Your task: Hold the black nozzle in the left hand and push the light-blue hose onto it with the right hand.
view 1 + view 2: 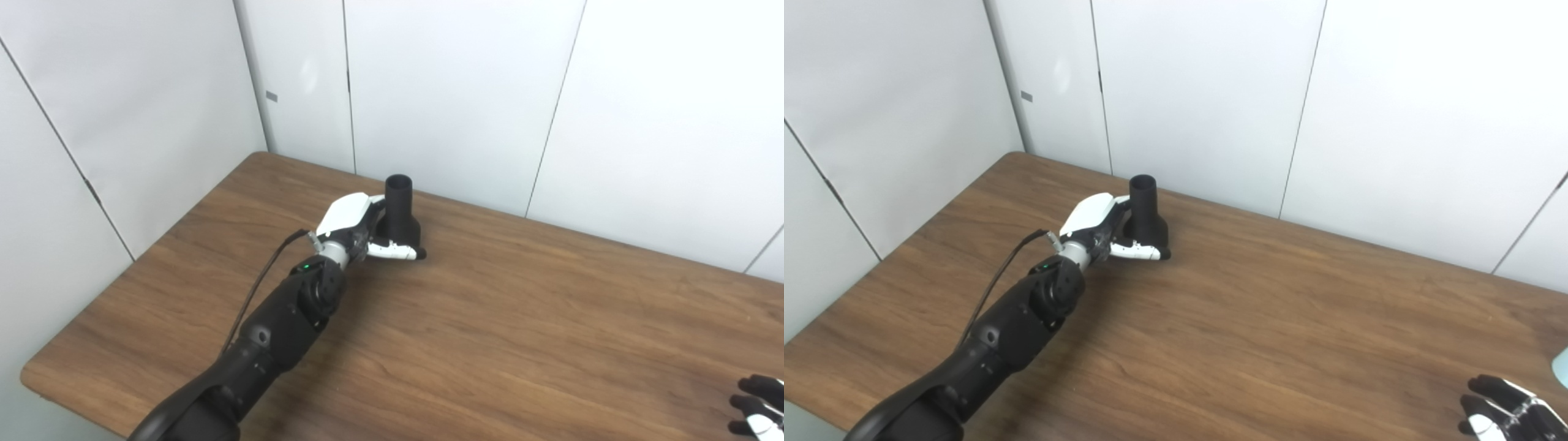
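I'm seeing my left hand [358,229] open around the black nozzle [401,211] just above center-left of the frame, the nozzle standing upright with its open mouth up, on the wooden table [520,318]. My right hand [1503,410] is sitting at the lower right corner, fingers mostly closed, gripping nothing. A light-blue sliver [1562,367], possibly the hose, is peeking in at the right edge.

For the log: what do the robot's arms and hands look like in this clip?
The left arm is a glossy black, rounded shell with a small green light near the wrist, a silver wrist collar and a thin black cable looping along its outer side. The left hand has a white back shell and white finger segments over dark parts. Of the right hand, only black fingers with white patches show at the frame edge.
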`<action>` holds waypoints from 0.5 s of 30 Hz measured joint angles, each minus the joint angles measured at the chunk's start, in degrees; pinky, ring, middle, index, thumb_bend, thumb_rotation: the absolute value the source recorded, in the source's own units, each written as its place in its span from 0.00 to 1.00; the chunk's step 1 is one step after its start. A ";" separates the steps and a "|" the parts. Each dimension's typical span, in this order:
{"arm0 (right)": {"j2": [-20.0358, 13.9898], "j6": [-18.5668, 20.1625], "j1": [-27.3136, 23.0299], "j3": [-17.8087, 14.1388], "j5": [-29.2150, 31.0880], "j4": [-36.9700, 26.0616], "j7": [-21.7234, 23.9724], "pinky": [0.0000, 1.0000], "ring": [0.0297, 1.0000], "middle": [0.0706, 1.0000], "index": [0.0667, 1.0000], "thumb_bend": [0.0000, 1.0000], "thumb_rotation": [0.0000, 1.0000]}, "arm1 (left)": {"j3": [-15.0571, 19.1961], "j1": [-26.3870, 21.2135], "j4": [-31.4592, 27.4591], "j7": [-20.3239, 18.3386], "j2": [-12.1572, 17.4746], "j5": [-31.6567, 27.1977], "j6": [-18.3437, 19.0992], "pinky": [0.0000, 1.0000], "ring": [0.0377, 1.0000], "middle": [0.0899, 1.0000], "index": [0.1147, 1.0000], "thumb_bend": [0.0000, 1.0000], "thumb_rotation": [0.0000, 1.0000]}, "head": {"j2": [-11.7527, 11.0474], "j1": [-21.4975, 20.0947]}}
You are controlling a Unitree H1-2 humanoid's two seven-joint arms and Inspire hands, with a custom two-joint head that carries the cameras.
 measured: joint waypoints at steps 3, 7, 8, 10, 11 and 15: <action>-0.04 0.00 0.01 0.03 -0.13 -0.01 0.02 0.49 0.63 0.65 0.59 0.34 0.29 | -0.87 -0.53 1.21 0.01 -0.09 0.36 -0.35 0.83 0.92 0.92 0.87 1.00 0.49 | 0.00 -0.09; -0.11 -0.01 0.19 0.09 -0.48 -0.02 0.01 0.48 0.62 0.64 0.59 0.34 0.29 | -1.61 -0.95 1.79 0.06 -0.30 0.87 -0.31 0.83 0.92 0.93 0.87 1.00 0.51 | 0.00 -0.35; -0.10 -0.01 0.25 0.07 -0.41 -0.02 0.01 0.48 0.62 0.64 0.59 0.35 0.28 | -1.69 -1.00 1.90 0.22 -0.39 1.09 -0.29 0.82 0.92 0.93 0.87 1.00 0.51 | 0.00 -0.35; -0.09 0.00 0.29 0.06 -0.21 -0.04 0.00 0.48 0.62 0.64 0.59 0.35 0.27 | -2.14 -1.26 2.37 0.31 -0.42 2.20 -0.23 0.82 0.92 0.93 0.88 1.00 0.51 | 0.00 -0.53; -0.08 0.00 0.29 0.05 -0.19 -0.07 -0.02 0.48 0.61 0.64 0.58 0.35 0.27 | -2.15 -1.39 2.58 0.37 -0.56 2.34 -0.19 0.82 0.92 0.93 0.87 1.00 0.49 | 0.00 -0.62; 0.00 0.04 0.34 0.00 0.15 -0.36 -0.02 0.48 0.61 0.63 0.59 0.36 0.27 | -2.10 -1.83 3.85 1.37 -1.27 2.76 -0.19 0.77 0.86 0.87 0.85 1.00 0.45 | 0.18 -0.70</action>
